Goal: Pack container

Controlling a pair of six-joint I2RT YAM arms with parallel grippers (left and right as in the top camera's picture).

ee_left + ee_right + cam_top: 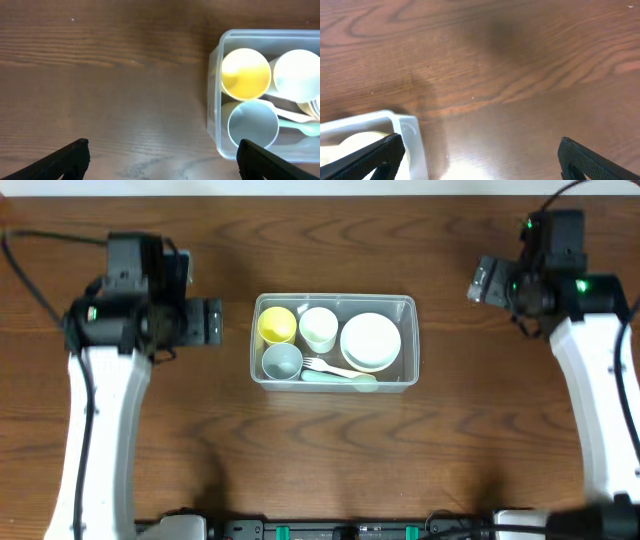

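Container (334, 299) sits centred on the counter (450, 460), apparently fully packed, so I hold left gripper (161, 160) and right gripper (480, 157) wide, empty, toward its side edges.

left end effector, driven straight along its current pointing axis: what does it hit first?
The left end effector likely meets bare table beside the container; its wrist view shows wood between the open fingers. The container-side finger might clip it, depth unclear.

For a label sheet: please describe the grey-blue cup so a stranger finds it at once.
Find the clear container at the table's centre. At its left end stand two cups: the grey-blue cup, nearer the robot, and the yellow cup.
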